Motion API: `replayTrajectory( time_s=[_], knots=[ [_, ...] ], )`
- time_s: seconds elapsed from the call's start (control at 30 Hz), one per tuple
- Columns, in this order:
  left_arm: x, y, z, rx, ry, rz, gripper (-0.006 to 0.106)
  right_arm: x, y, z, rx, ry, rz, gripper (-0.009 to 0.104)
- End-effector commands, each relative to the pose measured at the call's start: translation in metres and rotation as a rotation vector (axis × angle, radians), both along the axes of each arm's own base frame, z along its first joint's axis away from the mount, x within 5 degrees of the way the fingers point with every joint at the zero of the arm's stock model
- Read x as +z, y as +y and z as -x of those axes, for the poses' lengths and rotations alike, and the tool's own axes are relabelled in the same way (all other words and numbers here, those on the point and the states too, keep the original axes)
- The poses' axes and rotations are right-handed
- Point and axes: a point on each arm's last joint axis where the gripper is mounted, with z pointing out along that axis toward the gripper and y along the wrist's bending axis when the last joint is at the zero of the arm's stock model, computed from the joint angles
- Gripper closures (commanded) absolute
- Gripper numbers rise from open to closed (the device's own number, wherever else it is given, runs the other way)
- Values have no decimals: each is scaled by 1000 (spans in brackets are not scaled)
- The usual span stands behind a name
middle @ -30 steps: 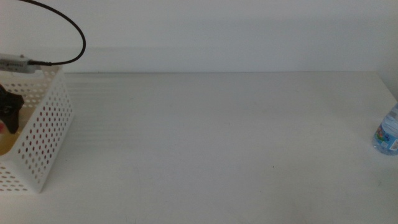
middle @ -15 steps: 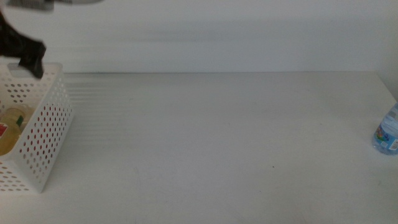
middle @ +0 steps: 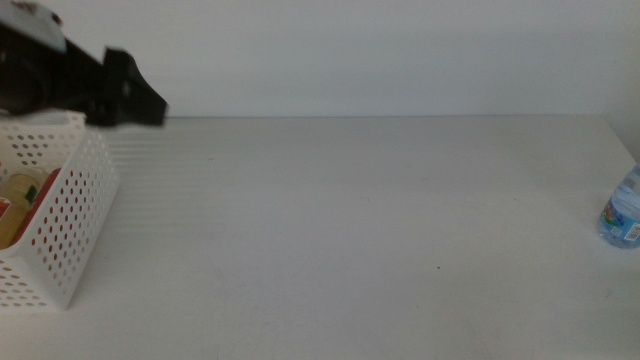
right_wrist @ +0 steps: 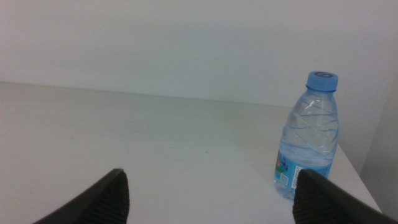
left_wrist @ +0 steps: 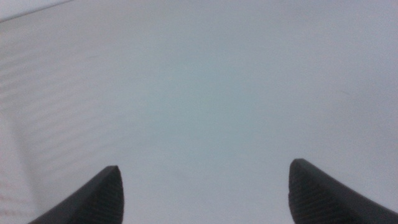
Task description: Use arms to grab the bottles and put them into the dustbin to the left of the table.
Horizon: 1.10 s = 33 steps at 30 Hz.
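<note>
Blue-capped water bottle (right_wrist: 308, 136) stands upright on the white table (middle: 350, 220) at the far right edge, cut by the frame in the middle view (middle: 624, 210). Clear plastic, blue label low on the body, nothing touching it.

White perforated dustbin (middle: 62, 225) sits at the left end of the table. Inside it, through the open top and holes: a bottle of pale yellow liquid (middle: 18, 200) and a red soda can (middle: 42, 203), lying against each other; exact poses hard to tell.

Left gripper (middle: 125, 92) hovers above the far right corner of the dustbin, black, pointing right, off the table surface and not touching the bin. In the left wrist view its two jaws are spread wide, nothing between them (left_wrist: 202, 186), only bare table underneath. Released.

Right gripper (right_wrist: 211, 193) shows only in its own wrist view, out of the middle view. Jaws spread wide, empty, aimed across the table with the water bottle near the right-hand jaw but apart from it, no contact.

Plain white wall (middle: 380, 50) behind the table.
</note>
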Motion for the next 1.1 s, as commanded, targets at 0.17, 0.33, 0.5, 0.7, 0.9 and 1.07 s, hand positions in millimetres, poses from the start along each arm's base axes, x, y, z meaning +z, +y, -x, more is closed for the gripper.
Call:
replayTrajectory(
  time_s=[0.17, 0.33, 0.5, 0.7, 0.9, 1.07],
  knots=[
    [16, -20, 58, -135, -204, 114, 17, 11, -1, 2, -14, -111, 8, 12],
    [-10, -23, 84, -100, -258, 106, 17, 11, -1, 2, -14, -111, 8, 12],
    [-38, -25, 106, -57, -279, 100, 17, 11, -1, 2, -14, -111, 8, 12],
    [-62, -27, 132, -97, -343, 180, 17, 11, -1, 2, -14, -111, 8, 12],
    [-77, -20, 154, -132, -342, 254, 17, 11, -1, 2, -14, -111, 8, 12],
    [-77, -16, 163, -154, -357, 283, 17, 11, -1, 2, -14, -111, 8, 12]
  ],
)
